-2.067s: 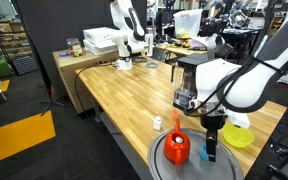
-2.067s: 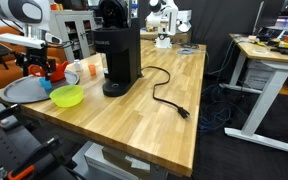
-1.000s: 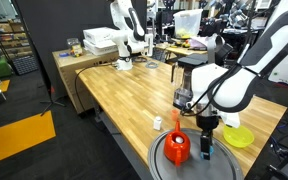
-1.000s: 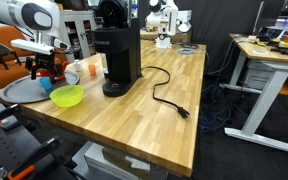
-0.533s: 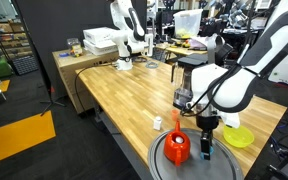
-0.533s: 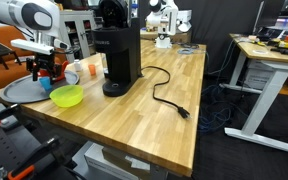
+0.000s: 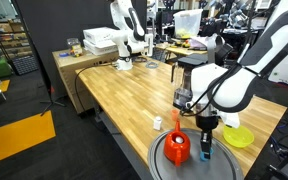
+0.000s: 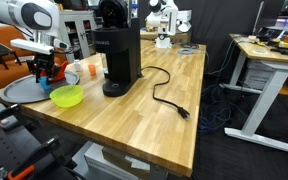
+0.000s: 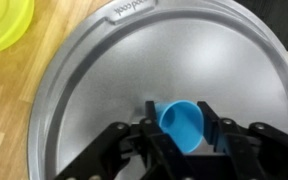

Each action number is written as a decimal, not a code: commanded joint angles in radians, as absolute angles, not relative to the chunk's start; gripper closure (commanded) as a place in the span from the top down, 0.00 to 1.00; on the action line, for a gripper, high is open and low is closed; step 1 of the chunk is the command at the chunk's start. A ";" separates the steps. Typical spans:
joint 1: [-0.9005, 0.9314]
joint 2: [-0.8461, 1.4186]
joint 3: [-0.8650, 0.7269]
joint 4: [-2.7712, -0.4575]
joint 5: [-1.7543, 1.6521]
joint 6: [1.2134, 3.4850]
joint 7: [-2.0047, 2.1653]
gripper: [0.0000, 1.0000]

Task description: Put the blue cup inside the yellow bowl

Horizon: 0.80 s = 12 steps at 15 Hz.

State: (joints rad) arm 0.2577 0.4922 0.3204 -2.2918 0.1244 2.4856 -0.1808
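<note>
Busy lab room, long wooden table (image 7: 114, 95), black coffee machine (image 8: 114, 60) standing mid-table. At the table's end, grey tray (image 9: 94, 80) with an orange-red vessel (image 7: 178, 149) on it. Also on the tray, low in wrist view: blue cup (image 9: 181, 122), upright, mouth toward the camera. Directly over it, gripper (image 9: 182, 137), jaws flanking the cup on both sides and seemingly against its wall, so pinching the cup, not spread. Cup has not left the tray. Off the tray, just beside its rim, yellow bowl (image 9: 4, 22) in the top-left corner of wrist view, nothing seen inside. Step in hand, as judged: grasp of cup, carry not yet begun. Next move likely calls for a straight lift clear of the tray rim, sideways travel over the bowl, lowering, release. Orange-red vessel close by the arm: worth care during the lift.
</note>
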 commanded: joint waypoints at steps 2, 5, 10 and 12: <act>0.236 0.491 0.336 -2.299 0.127 2.499 -0.209 0.19; 0.233 0.457 0.332 -2.317 0.121 2.499 -0.206 0.19; 0.203 0.359 0.331 -2.358 0.136 2.501 -0.222 0.19; 0.188 0.309 0.324 -2.385 0.141 2.499 -0.228 0.19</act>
State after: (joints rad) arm 0.2164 0.3849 0.3187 -2.3233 0.1259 2.4854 -0.1991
